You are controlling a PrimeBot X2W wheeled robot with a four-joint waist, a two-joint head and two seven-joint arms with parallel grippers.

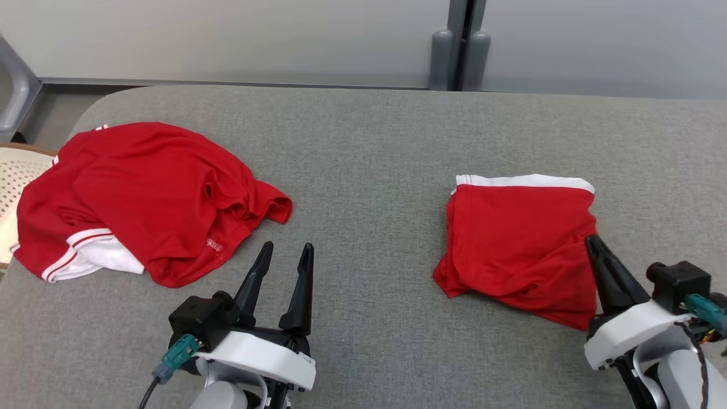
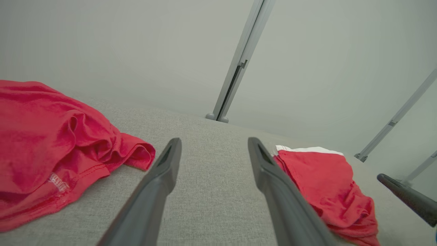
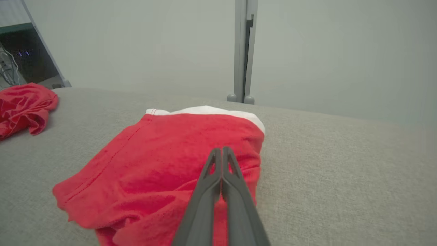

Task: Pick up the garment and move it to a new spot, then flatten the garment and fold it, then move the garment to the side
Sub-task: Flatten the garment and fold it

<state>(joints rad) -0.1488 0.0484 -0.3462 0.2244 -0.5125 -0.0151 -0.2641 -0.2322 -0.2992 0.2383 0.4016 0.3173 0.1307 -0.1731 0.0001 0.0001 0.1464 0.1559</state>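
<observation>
A folded red garment (image 1: 517, 244) (image 2: 324, 177) (image 3: 177, 153) with a white band along its far edge lies on the right of the grey padded table (image 1: 369, 147). My right gripper (image 1: 590, 238) (image 3: 222, 149) is shut, its tips in the air above the garment's right edge; no cloth is pinched between them. One of its dark fingers (image 2: 406, 198) shows in the left wrist view. My left gripper (image 1: 287, 247) (image 2: 214, 140) stands open over bare table between the two cloths, holding nothing.
A crumpled red shirt (image 1: 142, 193) (image 2: 44, 143) (image 3: 24, 106) with white trim lies at the left, near the table's rounded corner. A pale perforated seat (image 1: 17, 176) sits beyond the left edge. Grey wall panels and a post (image 1: 460, 51) stand behind the far edge.
</observation>
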